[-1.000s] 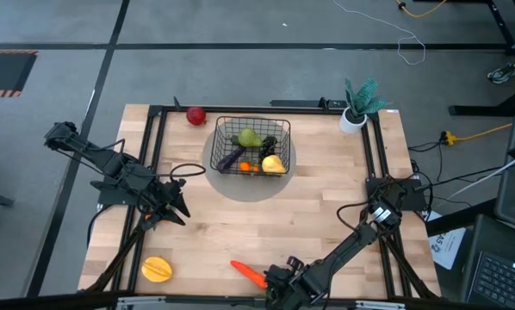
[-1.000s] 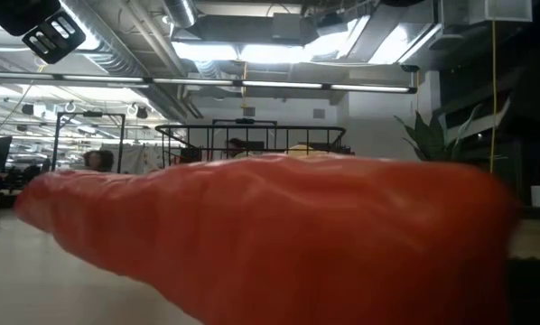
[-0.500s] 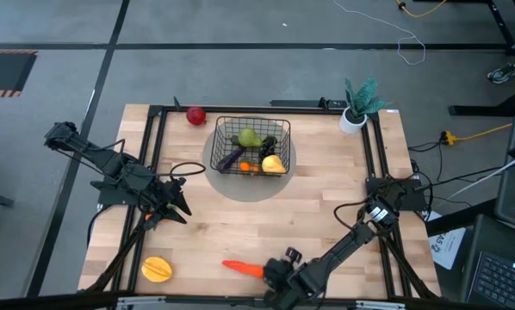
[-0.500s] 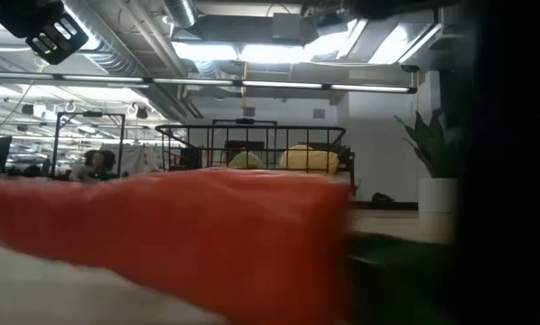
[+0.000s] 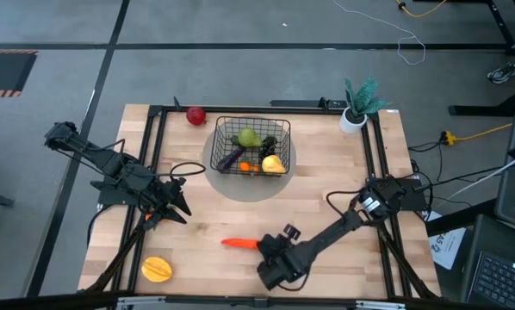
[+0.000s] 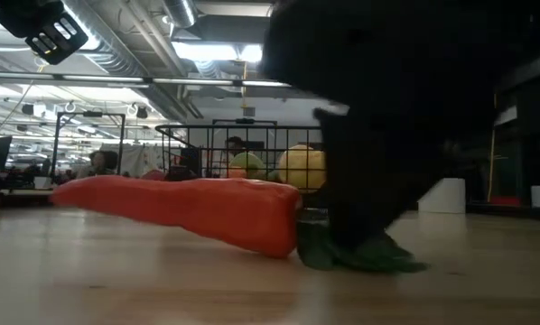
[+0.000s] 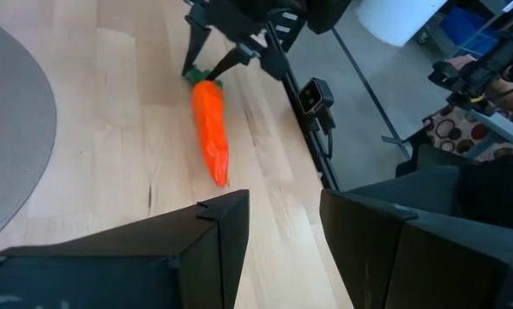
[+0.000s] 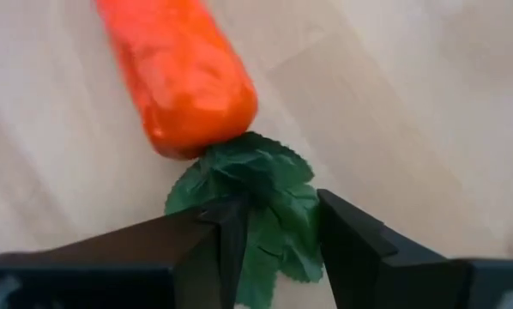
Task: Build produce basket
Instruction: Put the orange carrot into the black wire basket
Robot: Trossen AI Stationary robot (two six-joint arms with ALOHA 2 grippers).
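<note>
So the right gripper is pinching the carrot by its green leafy end, near the table's front edge, well short of the basket. Next it probably needs lifting and carrying over the rim. The basket already holds several fruits and vegetables. The apple sits just outside it. The left gripper waits with fingers apart.

Overhead view straight down; low view table-level; right wrist view close on the carrot, left one farther off.
</note>
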